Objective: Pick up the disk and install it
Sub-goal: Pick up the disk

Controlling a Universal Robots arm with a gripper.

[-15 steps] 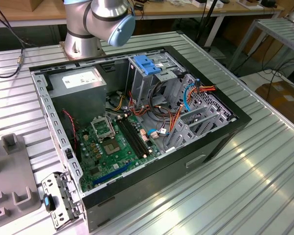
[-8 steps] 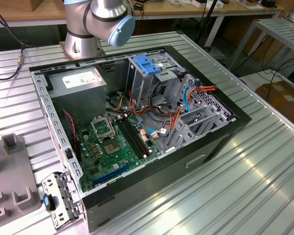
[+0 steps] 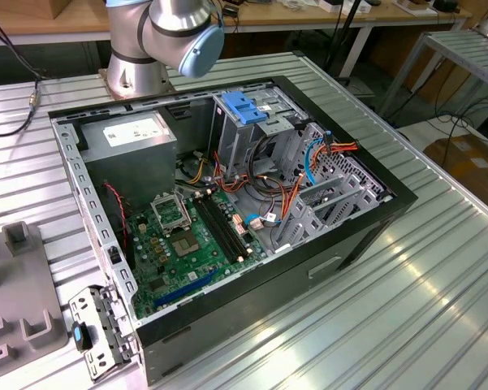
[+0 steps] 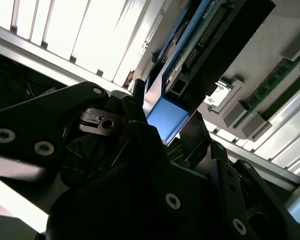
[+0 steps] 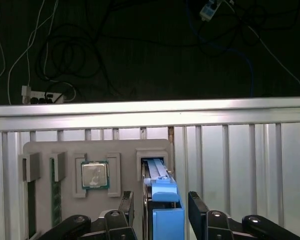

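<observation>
Two spread fingers (image 5: 196,209) flank the disk (image 5: 163,220), its near end cropped.

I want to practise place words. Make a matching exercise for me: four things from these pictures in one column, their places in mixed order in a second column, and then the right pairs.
Things
1. disk
2. processor chip
3. light-blue latch plate
4. white power strip

Places
A. inside the open computer case
B. on the dark floor beyond the table
C. flat in a square recess of the grey tray
D. on edge in a slot of the grey tray

Pairs: 1-D, 2-C, 3-A, 4-B
</observation>
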